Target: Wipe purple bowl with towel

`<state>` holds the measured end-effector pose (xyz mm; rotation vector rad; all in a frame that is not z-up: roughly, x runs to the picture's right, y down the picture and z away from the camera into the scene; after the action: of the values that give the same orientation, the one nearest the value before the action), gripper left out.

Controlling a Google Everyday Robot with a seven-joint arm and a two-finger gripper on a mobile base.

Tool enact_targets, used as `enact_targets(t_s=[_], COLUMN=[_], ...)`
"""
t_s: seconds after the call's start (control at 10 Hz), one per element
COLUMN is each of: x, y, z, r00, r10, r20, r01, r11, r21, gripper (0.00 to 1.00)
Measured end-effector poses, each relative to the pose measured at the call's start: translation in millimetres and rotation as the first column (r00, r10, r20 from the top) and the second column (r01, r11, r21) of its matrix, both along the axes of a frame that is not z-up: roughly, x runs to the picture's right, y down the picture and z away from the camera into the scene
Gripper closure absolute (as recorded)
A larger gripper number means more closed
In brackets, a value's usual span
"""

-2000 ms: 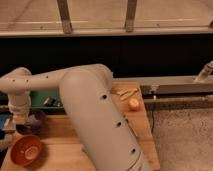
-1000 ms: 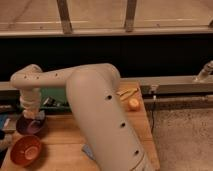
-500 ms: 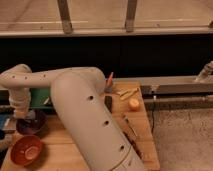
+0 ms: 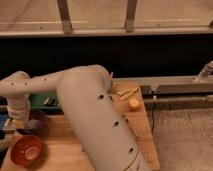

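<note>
The purple bowl point(image 4: 34, 123) sits on the wooden table point(image 4: 65, 137) at the left, partly covered by my arm's end. My gripper point(image 4: 18, 124) hangs down at the bowl's left rim, at the end of the white arm point(image 4: 85, 100) that crosses the view. I cannot make out the towel; it may be hidden under the gripper.
An orange-red bowl point(image 4: 26, 150) sits in front of the purple one. A green object point(image 4: 46, 101) lies behind it and a blue one point(image 4: 4, 122) at the left edge. An orange fruit point(image 4: 134, 103) and pale sticks point(image 4: 126, 93) lie at the table's far right corner.
The arm's wrist has barely moved over the purple bowl compared with one second ago. The bowls and other objects have stayed put.
</note>
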<state>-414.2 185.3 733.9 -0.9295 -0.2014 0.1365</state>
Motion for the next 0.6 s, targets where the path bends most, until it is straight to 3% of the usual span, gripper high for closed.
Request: enact_targets(t_s=[0.3,0.6], x=[27,25], y=[-12,-11], z=[4.9,4.0], r00=[0.997,0.997], r10=[0.031,0.029], r20=[-0.067,-0.065], r01=[-0.03,-0.029], r11=[0.9995,0.9996], r21=[0.006,0.005], gripper=[1.0,1.0])
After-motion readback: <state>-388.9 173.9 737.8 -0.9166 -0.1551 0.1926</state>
